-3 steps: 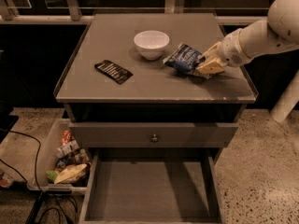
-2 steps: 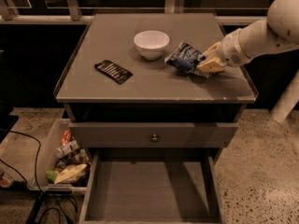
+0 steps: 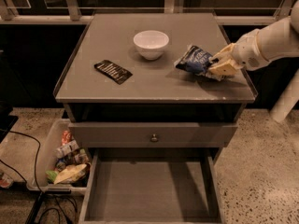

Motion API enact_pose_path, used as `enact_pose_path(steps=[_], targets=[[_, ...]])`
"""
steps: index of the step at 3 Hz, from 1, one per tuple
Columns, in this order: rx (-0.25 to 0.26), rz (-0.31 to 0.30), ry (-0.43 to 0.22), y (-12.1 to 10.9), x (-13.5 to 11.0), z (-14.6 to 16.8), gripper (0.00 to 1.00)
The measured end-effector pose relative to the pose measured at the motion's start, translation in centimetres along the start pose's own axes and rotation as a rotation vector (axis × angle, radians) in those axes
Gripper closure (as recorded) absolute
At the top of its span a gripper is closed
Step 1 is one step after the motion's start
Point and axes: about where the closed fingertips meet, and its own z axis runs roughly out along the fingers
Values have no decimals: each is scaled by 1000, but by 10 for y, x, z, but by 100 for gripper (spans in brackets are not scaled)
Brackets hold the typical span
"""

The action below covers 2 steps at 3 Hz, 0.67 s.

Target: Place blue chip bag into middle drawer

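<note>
**Status: Bag Shifted Right, Hold Likely**

Since the earlier frames, the blue chip bag (image 3: 192, 59) and my end effector (image 3: 220, 65) have moved together a short way toward the right edge of the desk (image 3: 140, 85). The white bowl (image 3: 151, 44) and the black packet (image 3: 113, 72) have not moved.

1. Location of item. The bag is on the right half of the desk, right of the bowl and apart from it. Its right end meets my end effector and is partly covered by it.

2. End effector state. I cannot tell how far it is open or closed. The shared movement suggests a hold, but the extent of the closure itself is not clearly visible.

3. Handling. I judge the bag light, soft and crinkly, with slick film that may slip or crush. The flat sealed end seam is the best place to take hold, not the air-filled middle.

4. Arm pose. My forearm enters from the right edge of the view and slopes down to the left. The wrist sits low over the desk's right side.

5. Target. The middle drawer (image 3: 149, 190) stands pulled out below, with its floor bare
</note>
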Motion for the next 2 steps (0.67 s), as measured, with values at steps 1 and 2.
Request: enact_pose_path(steps=[1,2], targets=[[8,-17,-33,22,3,-40,100],[20,-45,-60,57,8,-82,100]])
